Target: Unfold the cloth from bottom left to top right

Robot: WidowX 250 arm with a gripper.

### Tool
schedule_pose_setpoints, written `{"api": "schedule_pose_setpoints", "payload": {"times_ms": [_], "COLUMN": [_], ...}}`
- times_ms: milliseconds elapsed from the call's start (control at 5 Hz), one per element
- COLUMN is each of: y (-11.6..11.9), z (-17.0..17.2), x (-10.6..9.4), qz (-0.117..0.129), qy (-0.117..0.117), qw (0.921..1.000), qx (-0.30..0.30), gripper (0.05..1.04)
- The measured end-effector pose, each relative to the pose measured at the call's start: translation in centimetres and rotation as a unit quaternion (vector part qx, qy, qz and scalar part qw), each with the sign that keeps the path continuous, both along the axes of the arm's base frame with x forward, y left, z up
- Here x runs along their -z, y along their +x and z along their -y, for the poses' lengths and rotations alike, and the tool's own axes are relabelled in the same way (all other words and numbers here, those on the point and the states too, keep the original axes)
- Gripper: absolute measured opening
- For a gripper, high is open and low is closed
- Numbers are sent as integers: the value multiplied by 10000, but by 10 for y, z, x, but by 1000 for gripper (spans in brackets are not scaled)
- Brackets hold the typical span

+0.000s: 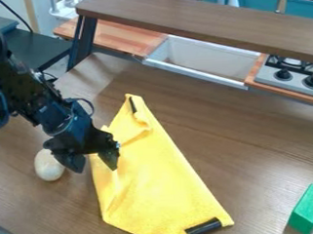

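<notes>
The yellow cloth (159,182) lies on the brown wooden table (251,139), and it has the form of a long triangle. Its narrow end points to the top of the view, and its broad end is at the bottom. Near the narrow end, on the left side, the fabric makes a raised fold. One black strip (204,227) is at the lower right corner of the cloth, and another, smaller one is near its top tip.

The black robot arm (34,97) comes from the upper left of the cloth. Its gripper (94,166) is at the left edge of the cloth, about the middle of its length. The two fingers stand wide apart, one over the cloth and the other just outside its edge. If they touch the fabric, I cannot tell.

To the left of the cloth, and apart from it, there is a whitish egg-shaped object (49,166), close beside the outer finger. To the right of the cloth, well apart, is a green block (309,207). Beyond the cloth, toward the top, are a white sink basin (199,58), a toy stove (289,78) to the right of this basin, and a brown raised shelf (194,19).
</notes>
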State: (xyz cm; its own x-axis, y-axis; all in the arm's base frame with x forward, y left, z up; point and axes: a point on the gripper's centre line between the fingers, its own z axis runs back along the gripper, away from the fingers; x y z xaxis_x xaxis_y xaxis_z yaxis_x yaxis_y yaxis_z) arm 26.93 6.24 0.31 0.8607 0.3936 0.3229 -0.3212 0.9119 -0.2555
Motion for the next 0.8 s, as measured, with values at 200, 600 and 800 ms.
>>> {"api": "schedule_pose_setpoints", "payload": {"times_ms": [200,600,800], "y": [2,2,0], "z": [-2,-4,-6], "x": [-1,0,5], "qz": [118,148,83], "qy": [-2,-9,27], "qw": [9999,9999,9999], "qx": [-31,-77,-125], "gripper": [955,480,321]}}
